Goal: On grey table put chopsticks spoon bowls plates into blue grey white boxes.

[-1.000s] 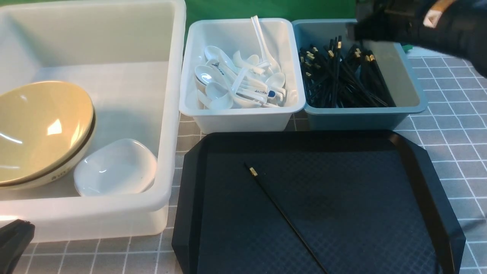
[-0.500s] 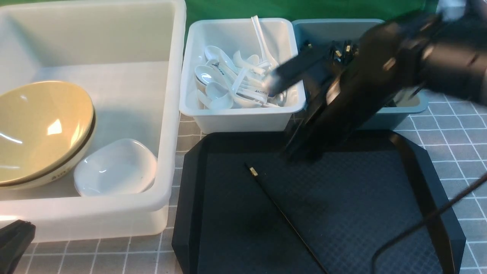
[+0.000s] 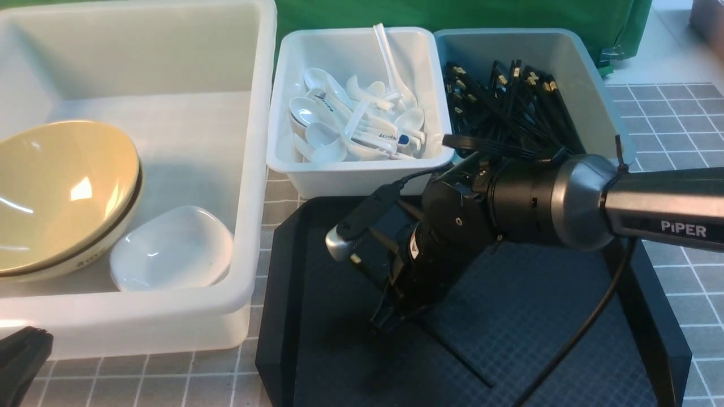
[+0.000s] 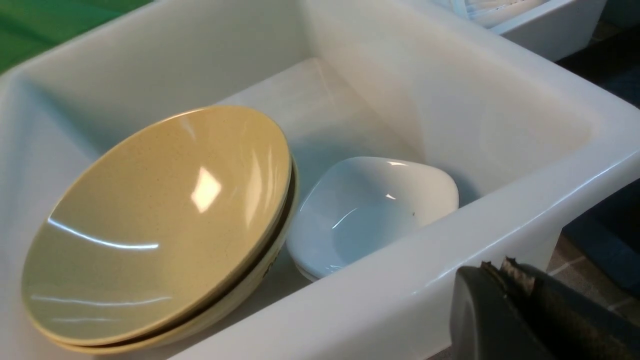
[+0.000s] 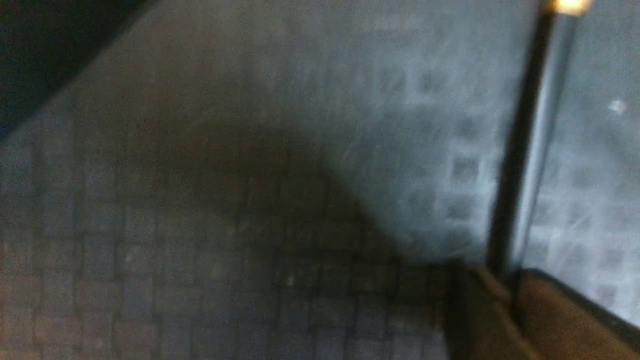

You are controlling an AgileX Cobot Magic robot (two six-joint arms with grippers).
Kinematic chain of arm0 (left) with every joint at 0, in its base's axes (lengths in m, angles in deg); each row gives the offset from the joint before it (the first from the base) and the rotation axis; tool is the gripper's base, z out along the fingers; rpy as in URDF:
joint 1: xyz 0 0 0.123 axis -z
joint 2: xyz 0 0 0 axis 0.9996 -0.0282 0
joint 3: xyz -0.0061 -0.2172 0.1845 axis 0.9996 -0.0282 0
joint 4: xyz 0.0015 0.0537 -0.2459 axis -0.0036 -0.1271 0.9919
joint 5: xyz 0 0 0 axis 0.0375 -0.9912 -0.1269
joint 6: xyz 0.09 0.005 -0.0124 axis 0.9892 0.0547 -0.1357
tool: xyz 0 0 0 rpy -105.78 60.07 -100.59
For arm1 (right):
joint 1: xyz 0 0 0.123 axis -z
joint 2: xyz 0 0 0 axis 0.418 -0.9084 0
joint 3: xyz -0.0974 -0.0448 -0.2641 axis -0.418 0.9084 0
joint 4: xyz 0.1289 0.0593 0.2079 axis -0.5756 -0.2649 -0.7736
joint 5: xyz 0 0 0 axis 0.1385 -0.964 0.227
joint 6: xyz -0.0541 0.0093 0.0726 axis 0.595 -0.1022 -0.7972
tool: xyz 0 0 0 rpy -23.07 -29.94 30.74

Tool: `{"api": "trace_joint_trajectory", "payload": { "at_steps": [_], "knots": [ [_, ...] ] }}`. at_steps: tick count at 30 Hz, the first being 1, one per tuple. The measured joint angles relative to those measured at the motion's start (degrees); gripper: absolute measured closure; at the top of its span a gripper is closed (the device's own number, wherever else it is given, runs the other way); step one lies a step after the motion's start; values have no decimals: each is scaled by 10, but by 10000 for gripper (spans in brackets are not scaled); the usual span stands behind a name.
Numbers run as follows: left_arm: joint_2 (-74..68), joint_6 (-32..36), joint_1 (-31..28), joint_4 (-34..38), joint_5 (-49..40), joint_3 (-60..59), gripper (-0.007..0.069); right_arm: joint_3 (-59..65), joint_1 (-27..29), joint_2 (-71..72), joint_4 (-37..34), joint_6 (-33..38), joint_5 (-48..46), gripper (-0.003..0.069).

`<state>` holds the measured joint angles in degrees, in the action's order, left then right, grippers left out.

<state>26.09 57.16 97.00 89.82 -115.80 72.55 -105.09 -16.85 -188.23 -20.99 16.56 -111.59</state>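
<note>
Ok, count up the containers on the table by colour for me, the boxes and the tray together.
White boxes: 2, the big tub and the small box
Blue-grey box: 1
Black tray: 1
Total: 4
</note>
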Motion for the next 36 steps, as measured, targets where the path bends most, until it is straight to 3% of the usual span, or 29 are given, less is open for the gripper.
{"api": "trace_joint_trajectory", "payload": {
  "at_steps": [5,9,13,14,15,17,19,22,25,26,27,30,33,36],
  "knots": [
    [0,0,0,0,0,0,633,3,-13,71,0,32,-23,602],
    [0,0,0,0,1,0,633,2,-2,179,23,55,23,603],
    [0,0,0,0,1,0,633,1,86,249,98,47,234,599],
    [0,0,0,0,1,0,633,0,91,249,99,44,244,597],
    [0,0,0,0,1,0,633,-5,138,237,106,18,310,576],
    [0,0,0,0,1,0,633,-14,168,215,108,-15,342,539],
    [0,0,0,0,5,0,633,-41,218,167,110,-84,350,433],
    [0,0,0,-2,11,0,633,-69,251,125,110,-137,303,310],
    [0,0,0,-2,11,0,633,-93,251,126,110,-121,195,275],
    [0,0,0,-2,11,0,633,-99,249,131,110,-108,170,279],
    [0,0,0,-3,12,0,633,-107,238,158,110,-66,109,322],
    [0,0,0,-3,13,0,633,-91,216,231,110,-19,63,424],
    [0,0,0,-3,13,0,633,-31,184,358,110,7,81,556],
    [0,0,0,-3,13,0,633,64,159,483,110,-4,136,623]
  ]
}}
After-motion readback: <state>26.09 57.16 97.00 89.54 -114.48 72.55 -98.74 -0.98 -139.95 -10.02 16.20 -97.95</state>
